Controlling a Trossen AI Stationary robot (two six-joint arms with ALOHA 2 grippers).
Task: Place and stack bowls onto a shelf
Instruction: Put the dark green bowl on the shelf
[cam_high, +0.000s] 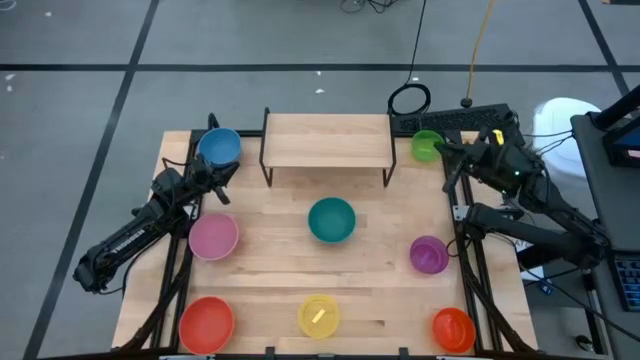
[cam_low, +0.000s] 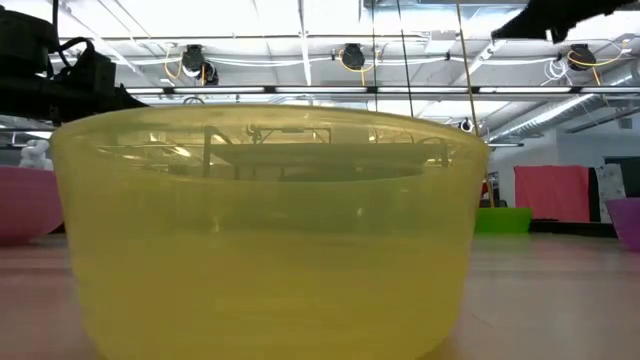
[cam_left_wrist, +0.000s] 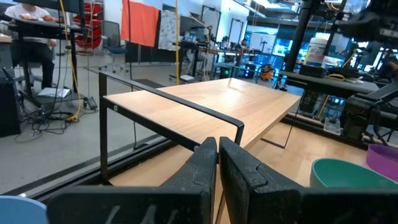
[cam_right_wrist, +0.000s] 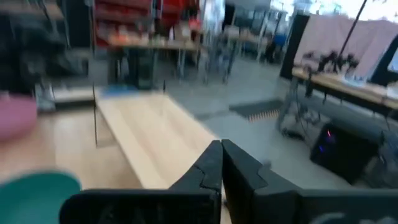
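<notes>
At the far middle of the table (cam_high: 280, 290) the shelf (cam_high: 326, 140) was seen standing bare, its light-wood top carrying no bowl, so the task was judged to be at its very beginning. The bowls were spread around it within reach of one arm or the other: the blue bowl (cam_high: 219, 146) just left of the shelf, the green bowl (cam_high: 426, 145) just right of it, the teal bowl (cam_high: 331, 219) in the middle, the pink bowl (cam_high: 213, 237) at the left, the purple bowl (cam_high: 429, 254) at the right, and the red bowl (cam_high: 206, 324), the yellow bowl (cam_high: 319, 315) and the orange bowl (cam_high: 453, 328) along the near edge. The left gripper (cam_high: 222, 178) was held beside the blue bowl, its jaws pressed nearly together on nothing, presumably in readiness. The right gripper (cam_high: 452, 149) was held beside the green bowl, its jaws pressed fully together and likewise empty. Both would have to be spread before any rim could be taken.
</notes>
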